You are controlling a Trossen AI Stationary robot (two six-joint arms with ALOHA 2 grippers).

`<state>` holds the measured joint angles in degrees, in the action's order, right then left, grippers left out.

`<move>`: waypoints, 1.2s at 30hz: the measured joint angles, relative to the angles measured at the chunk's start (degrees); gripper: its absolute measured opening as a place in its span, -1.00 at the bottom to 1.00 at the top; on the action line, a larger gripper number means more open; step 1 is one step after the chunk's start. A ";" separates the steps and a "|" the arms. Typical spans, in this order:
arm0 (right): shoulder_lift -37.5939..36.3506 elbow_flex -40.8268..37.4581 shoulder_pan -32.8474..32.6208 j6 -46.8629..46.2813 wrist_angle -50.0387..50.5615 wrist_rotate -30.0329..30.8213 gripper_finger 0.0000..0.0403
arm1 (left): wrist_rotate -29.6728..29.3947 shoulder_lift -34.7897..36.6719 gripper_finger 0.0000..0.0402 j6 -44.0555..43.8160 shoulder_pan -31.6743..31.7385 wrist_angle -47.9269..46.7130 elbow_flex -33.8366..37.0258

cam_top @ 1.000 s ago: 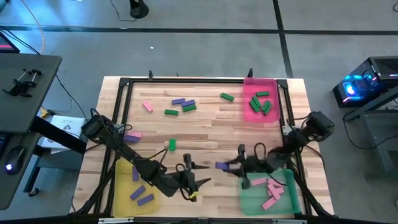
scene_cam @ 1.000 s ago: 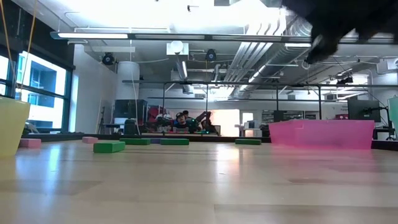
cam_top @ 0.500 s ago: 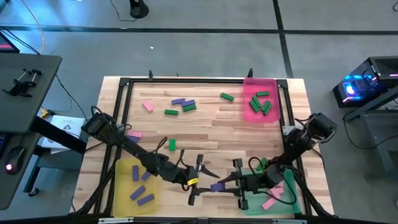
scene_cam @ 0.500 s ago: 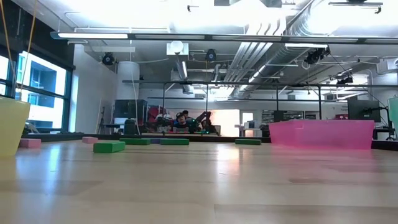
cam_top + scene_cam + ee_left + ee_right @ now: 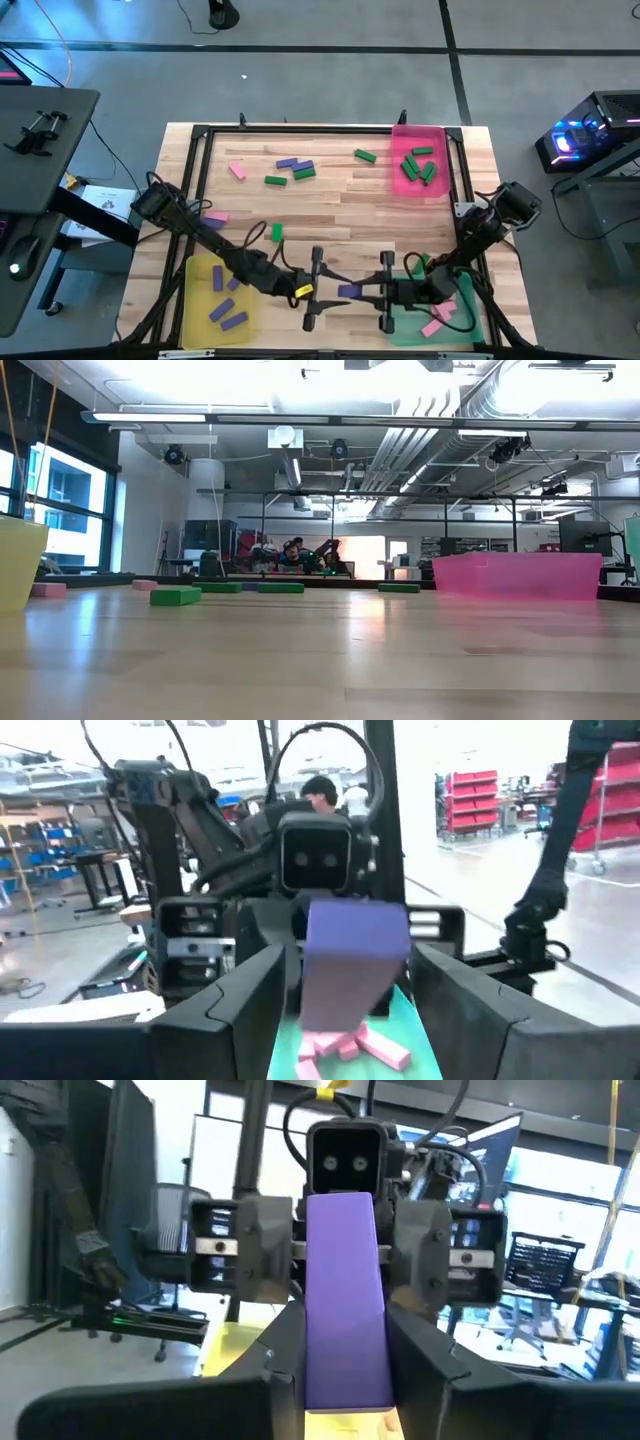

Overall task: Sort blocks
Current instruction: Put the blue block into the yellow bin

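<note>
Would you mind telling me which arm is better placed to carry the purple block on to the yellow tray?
Left. The right gripper holds the purple block out, the left gripper faces it, open, and the yellow tray sits on the left arm's side.

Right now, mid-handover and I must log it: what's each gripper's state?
Left gripper: open, fingers either side of the purple block.
Right gripper: shut on the purple block.

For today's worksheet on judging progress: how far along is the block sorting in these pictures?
Partly done. Purple blocks lie in the yellow tray, green in the pink tray, pink in the green tray. The right gripper holds a purple block toward the open left gripper. Loose blocks remain on the table.
</note>
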<state>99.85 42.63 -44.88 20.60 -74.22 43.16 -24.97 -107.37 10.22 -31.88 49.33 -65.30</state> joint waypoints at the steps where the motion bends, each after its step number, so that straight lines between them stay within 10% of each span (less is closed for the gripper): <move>1: 0.00 0.00 0.00 0.08 0.01 0.42 -0.61 | 0.16 0.00 0.00 0.39 0.02 0.40 0.00; 16: 0.00 0.00 0.00 -0.42 0.88 1.41 -0.60 | -0.64 -4.26 -0.07 0.64 0.15 7.88 -0.02; 28: 0.00 0.07 -0.05 -2.80 5.60 0.39 -0.50 | -2.50 -4.37 -0.62 5.77 -0.96 6.55 -0.02; 36: -0.22 0.04 -2.16 -2.14 7.61 11.47 -0.15 | -17.93 -0.32 -0.62 7.88 -4.65 -4.16 -0.07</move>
<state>99.63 42.68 -47.04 18.46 -66.61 54.63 -42.90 -107.69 18.10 -36.53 45.17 -65.36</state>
